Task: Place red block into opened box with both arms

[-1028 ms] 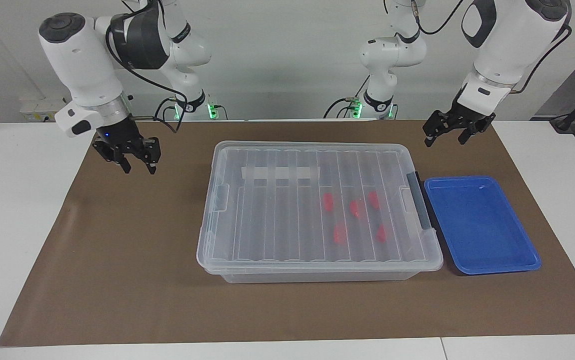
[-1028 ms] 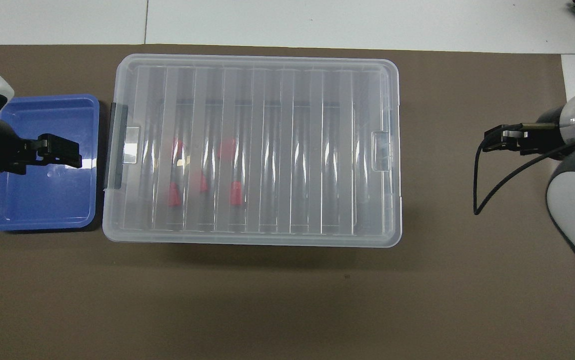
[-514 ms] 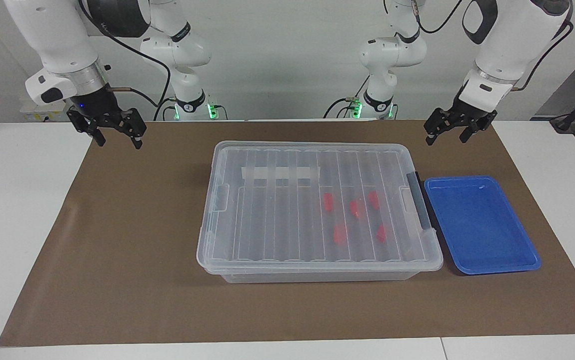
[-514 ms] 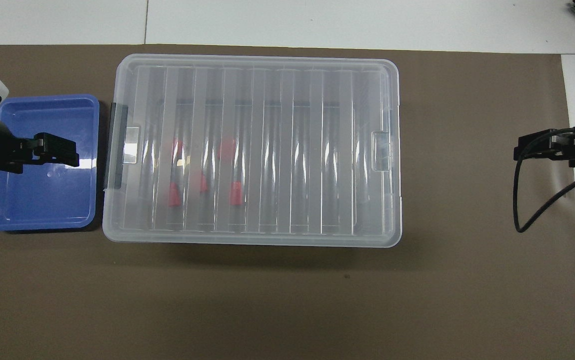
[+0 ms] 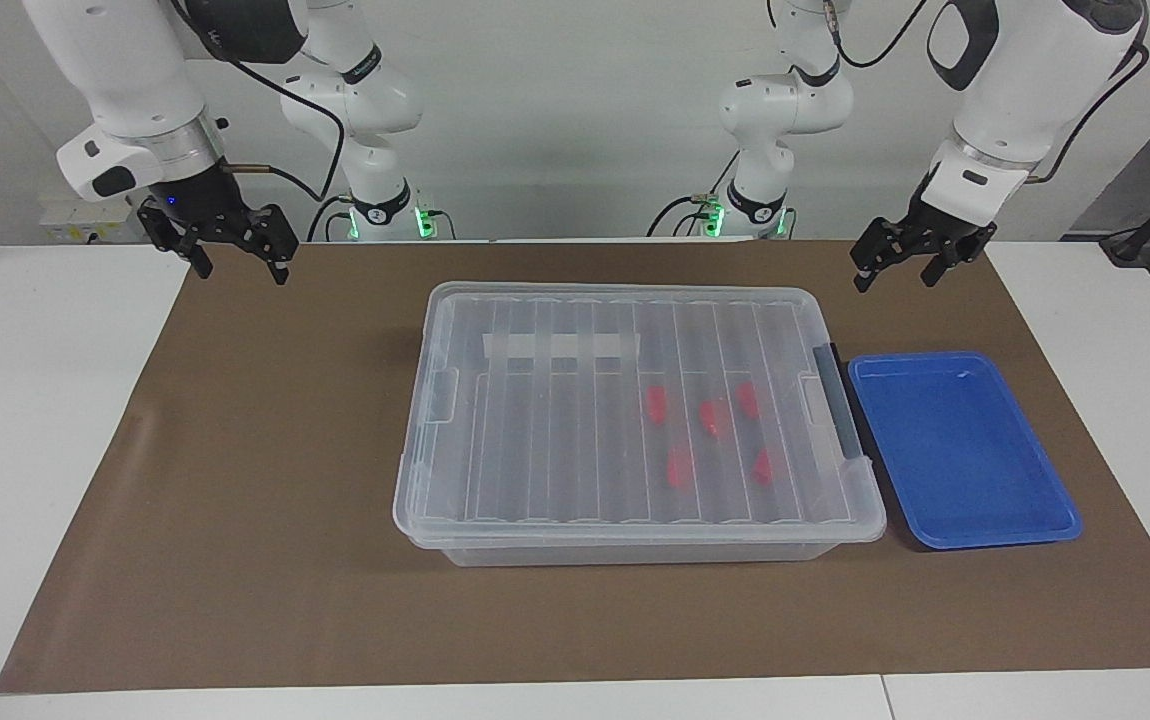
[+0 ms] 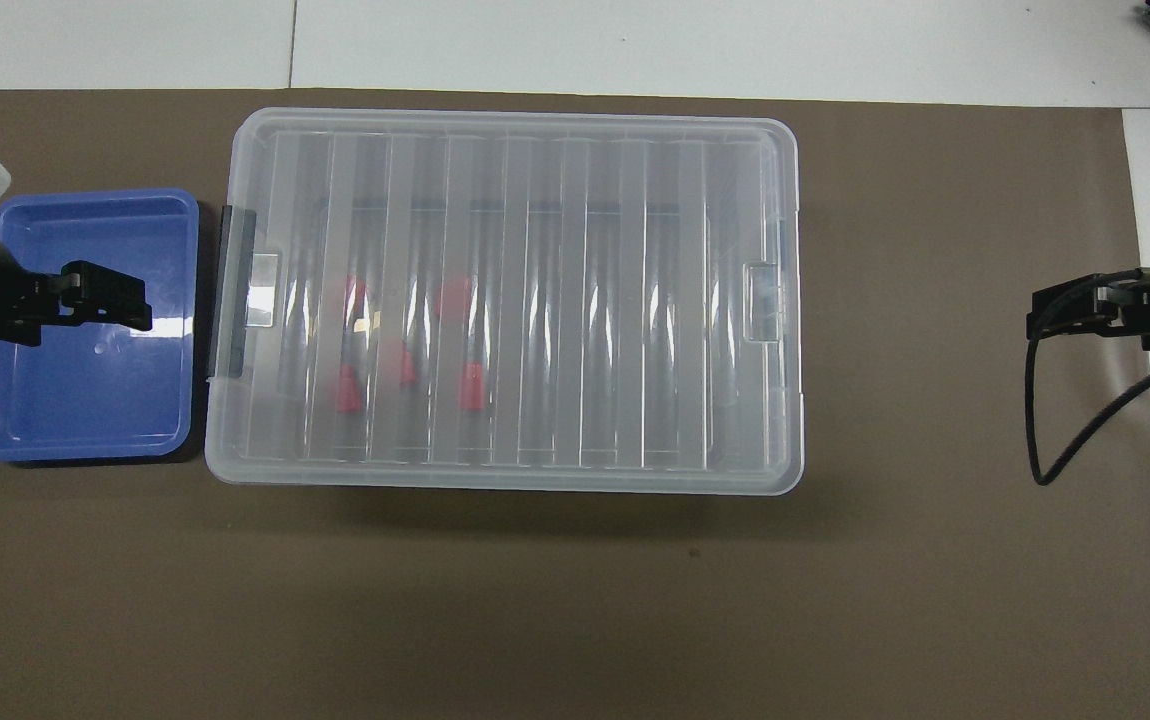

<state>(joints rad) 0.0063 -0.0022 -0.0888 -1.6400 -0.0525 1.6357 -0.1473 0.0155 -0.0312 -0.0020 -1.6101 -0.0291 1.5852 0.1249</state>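
The clear storage box [image 5: 635, 549] sits mid-mat with its ribbed lid [image 5: 555, 440] resting flat on top. Five red blocks [image 5: 710, 417] show through the lid, all inside the box, grouped toward the left arm's end. The shallow blue tray [image 5: 995, 541] just beside that end of the box holds nothing.

The left hand [image 5: 893, 272] hangs in the air over the blue tray, its fingers spread wide and holding nothing. The right hand [image 5: 241, 265] hangs over the mat's side edge at the right arm's end, well apart from the box, fingers also apart and empty.

By the look of it the blocks are already in and the box is covered, so what remains is parking the arms. To do that well, keep both hands high and move them away from the box, not across it. A low pass could clip the lid's raised rim or the black latch [image 5: 838, 400] and shift the box. Watch the right arm's trailing cable [image 6: 1075, 440] too, which hangs in a loop below the wrist.
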